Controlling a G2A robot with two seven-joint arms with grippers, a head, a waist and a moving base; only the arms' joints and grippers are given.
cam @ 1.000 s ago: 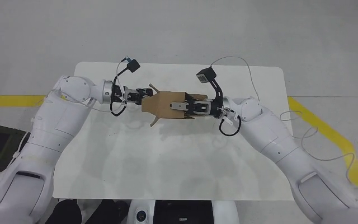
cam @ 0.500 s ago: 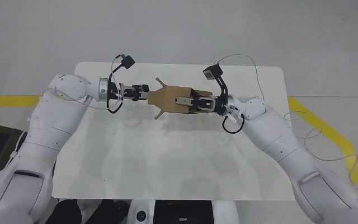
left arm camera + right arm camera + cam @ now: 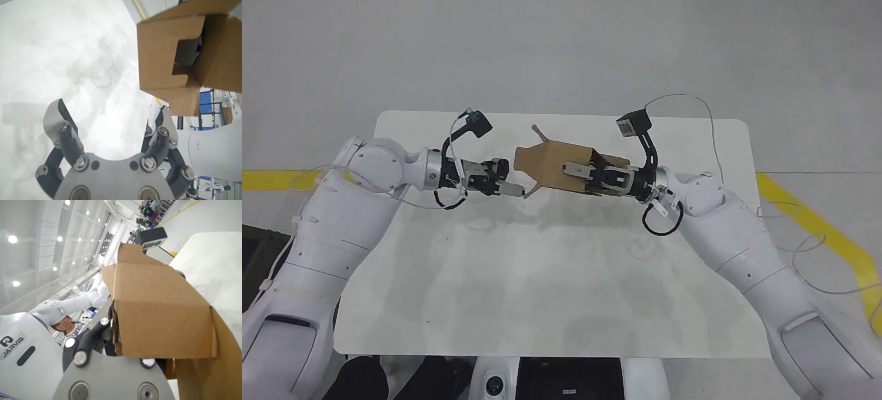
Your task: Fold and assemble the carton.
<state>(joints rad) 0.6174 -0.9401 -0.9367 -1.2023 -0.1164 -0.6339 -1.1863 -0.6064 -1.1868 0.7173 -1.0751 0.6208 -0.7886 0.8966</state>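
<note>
The left jaws are seen wide open with nothing between them, above the worktop (image 3: 542, 290) and just short of the carton's (image 3: 560, 165) nearest flap. The carton is carried off the surface, near the worktop's far edge and well in from both side edges, with its open end turned towards the left jaws. Flaps are splayed outward at that end, and a dark part of the right arm's hardware is seen inside. The right jaws are closed on the carton's wall at its other end. A yellow floor line (image 3: 272, 180) is seen beyond the worktop.
</note>
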